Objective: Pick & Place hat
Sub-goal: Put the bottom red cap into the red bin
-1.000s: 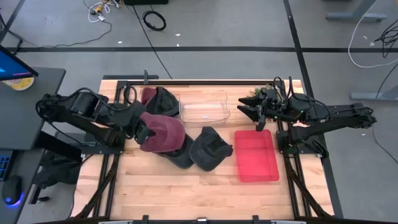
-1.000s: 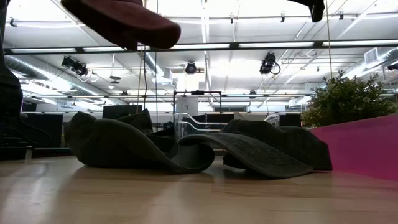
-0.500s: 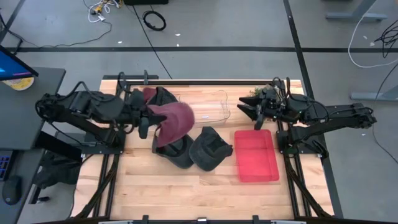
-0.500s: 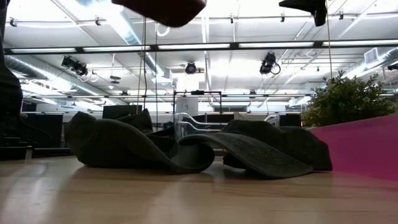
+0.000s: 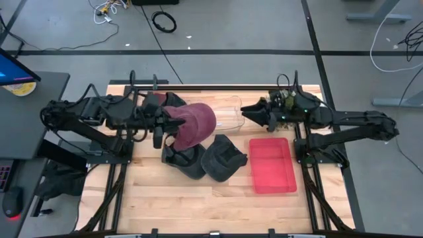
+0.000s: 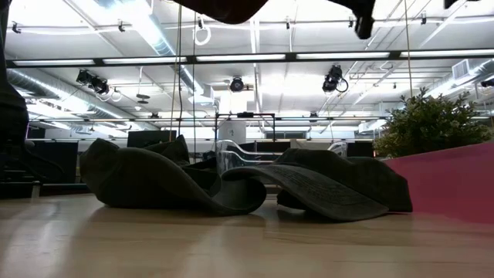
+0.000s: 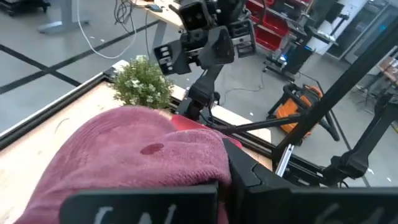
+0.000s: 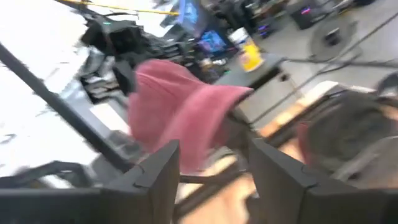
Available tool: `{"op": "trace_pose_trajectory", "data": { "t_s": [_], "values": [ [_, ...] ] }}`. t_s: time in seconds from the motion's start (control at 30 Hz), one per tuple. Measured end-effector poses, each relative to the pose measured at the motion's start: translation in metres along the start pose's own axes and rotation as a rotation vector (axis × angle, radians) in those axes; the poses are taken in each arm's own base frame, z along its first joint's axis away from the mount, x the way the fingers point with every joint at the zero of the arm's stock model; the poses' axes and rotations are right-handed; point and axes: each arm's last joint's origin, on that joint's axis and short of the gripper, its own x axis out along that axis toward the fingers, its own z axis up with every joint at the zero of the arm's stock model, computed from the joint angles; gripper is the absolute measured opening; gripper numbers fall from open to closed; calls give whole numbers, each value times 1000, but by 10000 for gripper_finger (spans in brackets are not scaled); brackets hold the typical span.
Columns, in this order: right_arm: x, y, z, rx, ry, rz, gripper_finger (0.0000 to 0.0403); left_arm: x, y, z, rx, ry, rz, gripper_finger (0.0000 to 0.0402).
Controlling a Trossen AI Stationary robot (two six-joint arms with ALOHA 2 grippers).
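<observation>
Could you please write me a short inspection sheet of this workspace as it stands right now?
Surface: wooden table, bare at the near side.
Job's things: maroon hat held aloft beside the clear bin; red tray empty.
Clutter: two dark hats on the table; another maroon hat at the back; small plant.
Grippers: left pincer shut on the maroon hat; right pincer open, facing it.
Cables: loose on the floor.
Surroundings: monitor at left.
</observation>
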Motion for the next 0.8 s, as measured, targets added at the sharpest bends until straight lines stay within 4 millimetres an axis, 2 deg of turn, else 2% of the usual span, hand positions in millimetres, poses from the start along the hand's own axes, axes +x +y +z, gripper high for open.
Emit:
{"op": "trace_pose_trajectory", "data": {
  "t_s": [0.13, 0.3, 0.43, 0.57, 0.8],
  "values": [
    [12, -13, 3, 87, 26, 46, 246, 5, 0, 0, -1, 10, -15, 2],
    [29, -35, -4, 186, 147, 65, 302, 13, -4, 2, 29, -21, -46, 2],
    [43, -40, -4, 230, 153, 167, 333, 17, -6, 2, 37, -26, -55, 2],
    [54, -42, -4, 261, 122, 262, 343, 24, -8, 0, 54, -21, -47, 2],
    [66, -47, -8, 341, 144, 367, 325, 32, -9, 0, 66, -34, -44, 2]
  ]
}}
